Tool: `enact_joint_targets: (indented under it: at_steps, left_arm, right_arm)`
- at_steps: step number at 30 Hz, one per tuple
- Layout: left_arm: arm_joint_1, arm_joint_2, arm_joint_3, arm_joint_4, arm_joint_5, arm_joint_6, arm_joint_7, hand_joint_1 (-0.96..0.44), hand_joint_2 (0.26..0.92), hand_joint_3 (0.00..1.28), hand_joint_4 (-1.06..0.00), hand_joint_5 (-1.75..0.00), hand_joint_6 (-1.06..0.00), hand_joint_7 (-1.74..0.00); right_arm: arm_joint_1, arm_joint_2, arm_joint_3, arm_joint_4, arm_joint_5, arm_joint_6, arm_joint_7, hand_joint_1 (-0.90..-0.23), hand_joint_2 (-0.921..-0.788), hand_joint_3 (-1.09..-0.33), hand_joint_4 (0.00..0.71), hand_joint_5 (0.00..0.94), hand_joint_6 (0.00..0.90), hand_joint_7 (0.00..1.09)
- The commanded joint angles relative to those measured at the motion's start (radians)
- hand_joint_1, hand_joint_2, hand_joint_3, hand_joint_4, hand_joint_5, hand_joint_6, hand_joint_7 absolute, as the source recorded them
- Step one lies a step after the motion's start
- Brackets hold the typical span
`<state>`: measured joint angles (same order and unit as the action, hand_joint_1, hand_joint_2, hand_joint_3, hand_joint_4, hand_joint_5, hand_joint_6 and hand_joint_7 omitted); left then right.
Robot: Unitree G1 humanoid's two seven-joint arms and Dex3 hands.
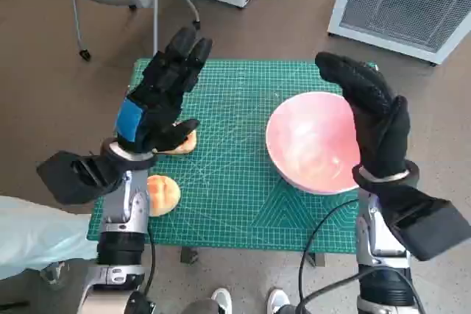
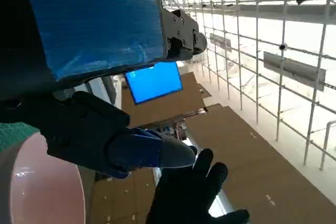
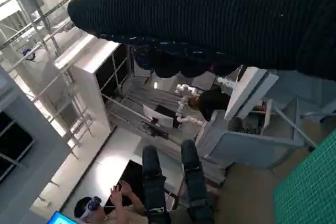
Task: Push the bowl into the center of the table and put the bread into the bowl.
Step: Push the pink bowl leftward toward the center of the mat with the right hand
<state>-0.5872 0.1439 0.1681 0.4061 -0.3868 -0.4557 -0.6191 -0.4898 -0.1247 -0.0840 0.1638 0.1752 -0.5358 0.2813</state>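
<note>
While raised over the mat (image 1: 235,182):
Left hand (image 1: 158,101): fingers spread, holding nothing, above one bread (image 1: 179,143).
Right hand (image 1: 375,119): fingers apart, high above bowl's far right rim.
Bowl (image 1: 313,141): pink, right part of worktop.
Second bread (image 1: 162,194): near left edge, beside left forearm.

1. No word, label, brand or number can be read in any view.
2. The green cutting mat (image 1: 243,174) carries a printed grid and ruled lines, but any figures along them are too small to read.
3. The blue screen (image 2: 153,81) shows no legible writing.
</note>
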Motion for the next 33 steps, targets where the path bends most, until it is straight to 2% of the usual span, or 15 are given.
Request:
enact_joint_targets:
  at_steps: [1,25,33]
  left_arm:
    - [0.005,-0.003,-0.006,-0.003,0.013,-0.008,0.008,-0.62,0.921,0.23,-0.11,0.00,-0.19,-0.01]
    - [0.002,0.002,-0.019,-0.013,0.005,0.024,0.006,-0.62,0.921,0.19,-0.11,0.00,-0.20,-0.01]
    - [0.000,0.003,-0.022,-0.011,0.006,0.026,0.006,-0.62,0.921,0.19,-0.11,0.00,-0.21,-0.01]
  right_arm:
    - [0.024,-0.001,-0.008,0.005,0.010,0.012,-0.004,-0.738,-0.921,-0.730,0.093,0.001,-0.001,0.44]
    - [0.034,-0.005,-0.011,-0.013,0.025,0.027,0.000,-0.738,-0.921,-0.709,0.093,0.001,-0.001,0.47]
    - [0.040,-0.035,-0.050,0.021,0.018,-0.008,-0.004,-0.731,-0.921,-0.707,0.103,0.005,0.000,0.47]
